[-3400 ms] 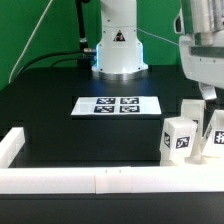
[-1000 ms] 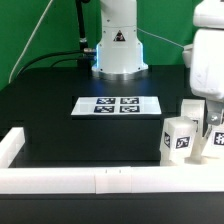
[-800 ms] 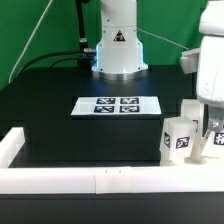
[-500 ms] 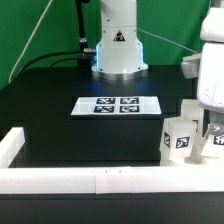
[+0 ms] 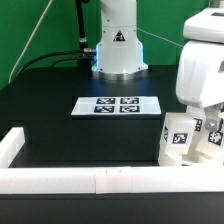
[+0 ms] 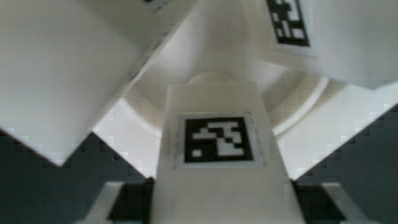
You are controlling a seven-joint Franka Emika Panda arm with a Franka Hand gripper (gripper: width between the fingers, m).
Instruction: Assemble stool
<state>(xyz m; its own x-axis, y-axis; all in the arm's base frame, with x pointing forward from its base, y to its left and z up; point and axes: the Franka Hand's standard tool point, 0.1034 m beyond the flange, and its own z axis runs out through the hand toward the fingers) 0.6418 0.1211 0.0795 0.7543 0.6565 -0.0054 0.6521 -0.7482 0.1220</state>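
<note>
In the exterior view, the arm's big white wrist housing (image 5: 203, 75) is hanging low over the exterior view's right side of the black surface (image 5: 60, 90), covering part of the stool pieces. A blocky white leg (image 5: 178, 139) with a black-and-white tag is standing upright just under that housing, close to the white rail (image 5: 90, 180) bordering the surface. Just beside it, toward the exterior view's right edge, a second tagged piece (image 5: 212, 137) is showing only in part, so what it is touching cannot be told. The marker board (image 5: 116, 105) is lying flat in the middle of the surface, well apart from the legs, in front of the white robot base (image 5: 117, 45). The pincer itself is hidden in this view.

In the wrist view, a tagged leg (image 6: 221, 135) is filling the middle of the picture, with the pale curved seat disc (image 6: 134, 110) showing behind it. Another tagged part (image 6: 288, 22) is sitting near the picture's edge. The dark fingers (image 6: 128, 203) are standing on either side of the leg, closed on it.
</note>
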